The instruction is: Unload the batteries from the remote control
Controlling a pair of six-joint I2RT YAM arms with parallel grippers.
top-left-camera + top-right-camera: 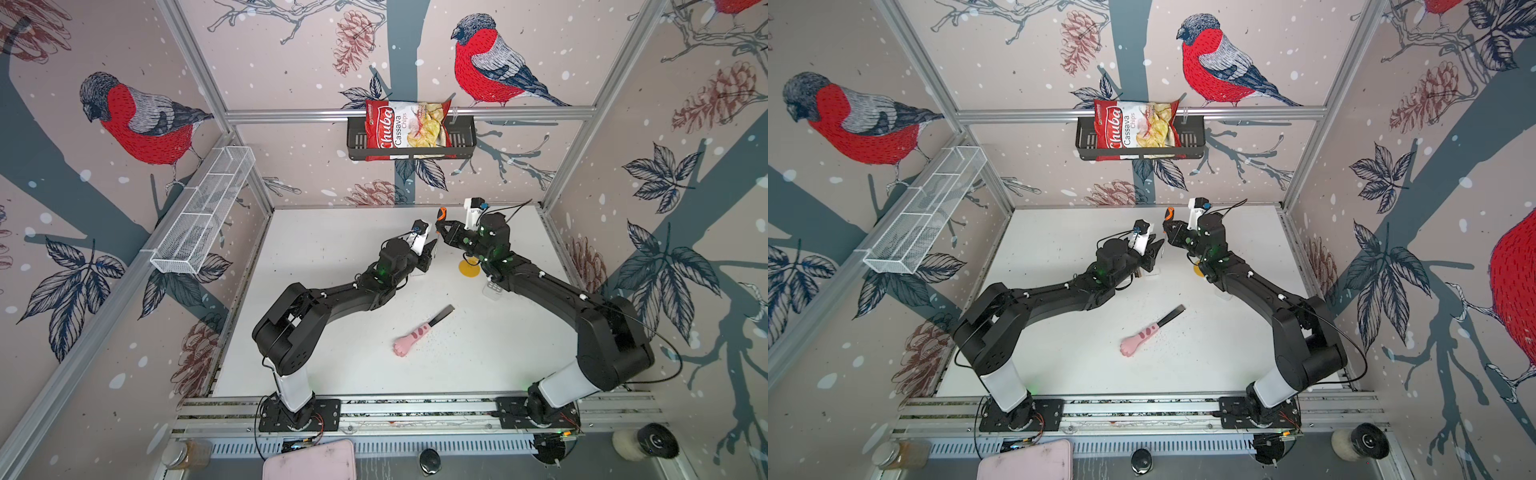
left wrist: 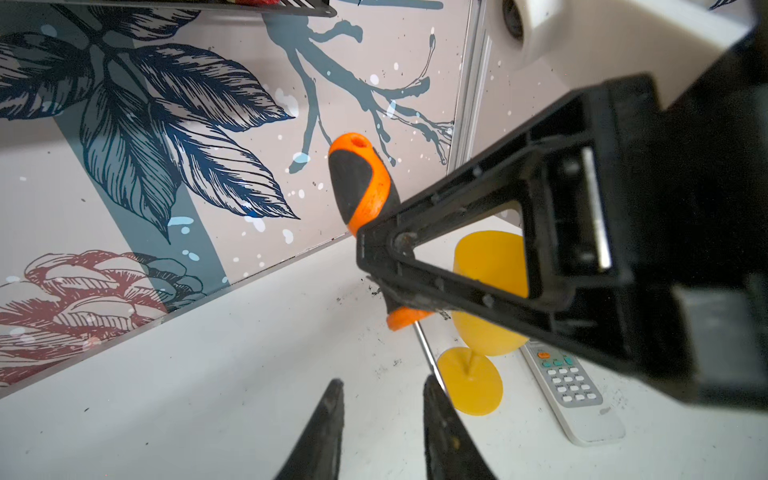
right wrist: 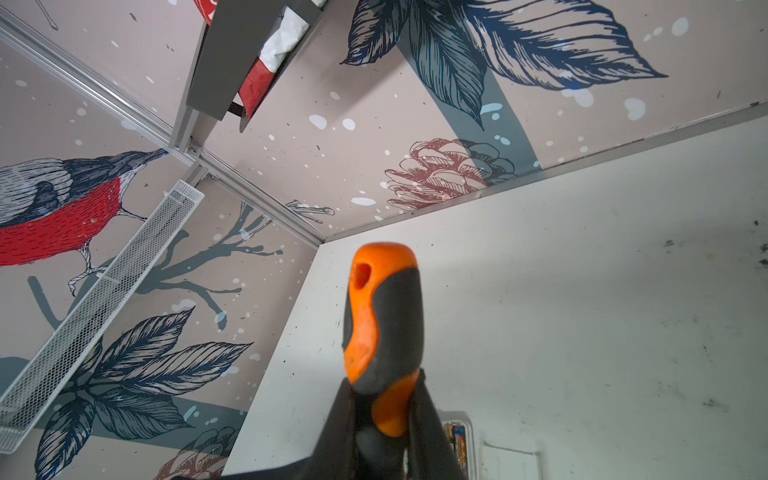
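The screwdriver (image 3: 386, 332) is held near the back edge of the table (image 1: 353, 365)
The left gripper (image 2: 382, 415) is seen partly open, nothing between its fingers, just beside the thin shaft. The handle is clamped by the closed right gripper (image 3: 384, 399). Some batteries (image 3: 456, 440) are seated in a small open case close by. Bare room is left toward the left edge.
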